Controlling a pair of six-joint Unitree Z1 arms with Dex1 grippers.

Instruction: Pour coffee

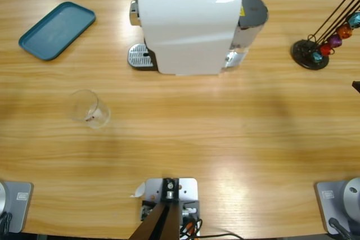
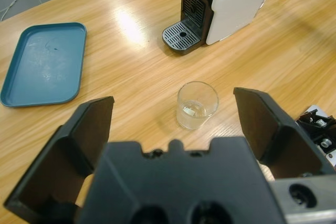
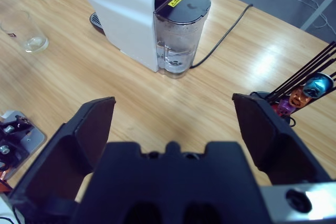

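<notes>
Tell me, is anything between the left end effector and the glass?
Nothing visible. The left end effector is open and looks straight at the glass, with only bare table between. The teal tray and coffee machine stand beyond it.

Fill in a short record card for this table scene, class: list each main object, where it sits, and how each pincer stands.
glass tumbler: upright on the table, apart from the machine, looks empty
coffee machine: white, at the table's far side
drip tray: bare, no cup on it
water tank: partly filled
teal tray: far corner, nothing on it
capsule stand: holds coloured capsules
left pincer: open, facing the tumbler
right pincer: open, holding nothing
</notes>
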